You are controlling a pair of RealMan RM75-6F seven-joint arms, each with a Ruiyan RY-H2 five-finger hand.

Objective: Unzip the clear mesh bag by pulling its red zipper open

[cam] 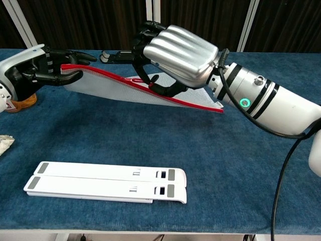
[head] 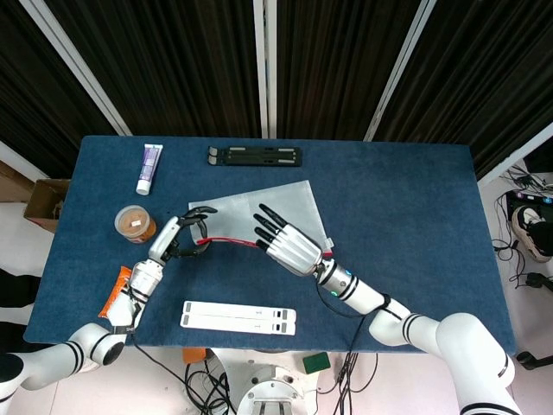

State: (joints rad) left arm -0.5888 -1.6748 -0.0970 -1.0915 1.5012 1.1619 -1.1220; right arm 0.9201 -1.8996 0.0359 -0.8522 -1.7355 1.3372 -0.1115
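Nearest, two white bars [cam: 105,182] lie side by side below both hands. Beyond them the right hand [cam: 173,52] curls its fingers at the red zipper [cam: 150,90]; whether it pinches the slider cannot be told. The left hand [cam: 42,68] pinches the mesh bag's [head: 281,207] corner, lifted off the table. The zipper's long axis runs hand to hand, so opening it looks like a rightward pull.

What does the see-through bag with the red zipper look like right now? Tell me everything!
The mesh bag is flat, whitish and see-through, like fine netting, with a red zipper along its near edge. It lies tilted on the blue table, its left end lifted off the cloth. The left hand grips that raised corner. The right hand is held up over the bag, fingers curled at the zipper. Whether the zipper is open cannot be told.
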